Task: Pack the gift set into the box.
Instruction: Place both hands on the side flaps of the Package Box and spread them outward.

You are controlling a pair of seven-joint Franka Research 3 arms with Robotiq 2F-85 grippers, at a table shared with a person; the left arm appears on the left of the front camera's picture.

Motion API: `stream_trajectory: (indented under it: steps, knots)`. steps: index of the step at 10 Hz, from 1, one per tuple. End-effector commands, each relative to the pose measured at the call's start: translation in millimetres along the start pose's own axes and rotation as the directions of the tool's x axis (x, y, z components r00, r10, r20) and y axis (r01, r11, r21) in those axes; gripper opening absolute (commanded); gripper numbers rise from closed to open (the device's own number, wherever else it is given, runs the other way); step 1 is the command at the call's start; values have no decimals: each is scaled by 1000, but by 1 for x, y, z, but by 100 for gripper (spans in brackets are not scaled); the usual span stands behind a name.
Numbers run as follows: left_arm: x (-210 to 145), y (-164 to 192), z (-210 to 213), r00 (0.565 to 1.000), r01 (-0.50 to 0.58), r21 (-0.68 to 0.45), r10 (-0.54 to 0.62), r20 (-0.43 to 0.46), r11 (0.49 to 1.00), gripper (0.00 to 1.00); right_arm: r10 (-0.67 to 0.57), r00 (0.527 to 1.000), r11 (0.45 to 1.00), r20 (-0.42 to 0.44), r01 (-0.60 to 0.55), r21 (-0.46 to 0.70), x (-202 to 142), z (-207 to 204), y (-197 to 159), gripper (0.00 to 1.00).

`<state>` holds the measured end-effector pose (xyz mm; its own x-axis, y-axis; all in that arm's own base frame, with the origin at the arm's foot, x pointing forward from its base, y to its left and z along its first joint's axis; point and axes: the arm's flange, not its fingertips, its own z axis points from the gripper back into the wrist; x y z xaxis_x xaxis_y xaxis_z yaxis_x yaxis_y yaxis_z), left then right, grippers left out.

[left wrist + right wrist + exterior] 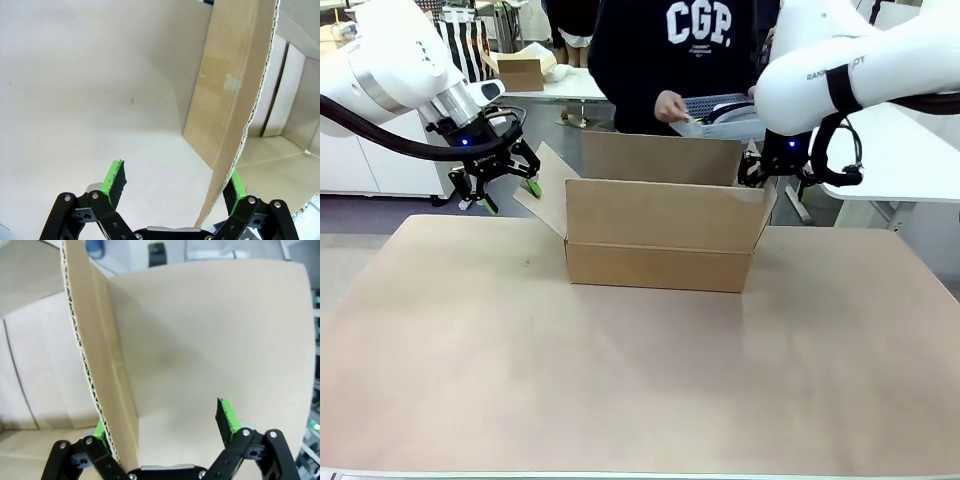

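Your box (660, 235) sits open at the middle of the table's far edge, flaps up. At its 10 o'clock, your left gripper (512, 195) is spread wide astride the left flap (235, 90), with the cardboard edge close to one pad. At 2 o'clock, your right gripper (162, 422) is likewise spread around the right flap (107, 355). At 12 o'clock, the person's hand (672, 106) holds a grey gift set (720, 112) above the box.

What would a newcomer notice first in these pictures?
The box, large and open, stands at the table's far edge. Open grippers straddle its end flaps: the left gripper is over the left flap, and the right gripper is over the right flap. At the far side a person's hand holds a grey tray-like item.
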<state>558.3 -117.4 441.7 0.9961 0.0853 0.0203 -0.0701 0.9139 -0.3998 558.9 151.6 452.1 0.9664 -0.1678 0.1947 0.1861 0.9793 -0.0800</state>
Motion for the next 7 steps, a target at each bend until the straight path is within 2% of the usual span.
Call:
stream_trajectory:
  steps: [1, 5, 7]
  knots:
    - [0, 0, 2, 1000, -11, 15, 11, 1, 1000, 100, 24, 1000, 993, 7, -24, 117, -9, -14, -29, 100]
    - [0, 0, 2, 1000, -11, 15, 11, 1, 1000, 100, 43, 999, 942, 21, -48, 332, -8, -43, -82, 100]
    - [0, 0, 2, 1000, -11, 15, 11, 1, 1000, 100, 87, 995, 867, 42, -96, 488, -11, -59, -108, 100]
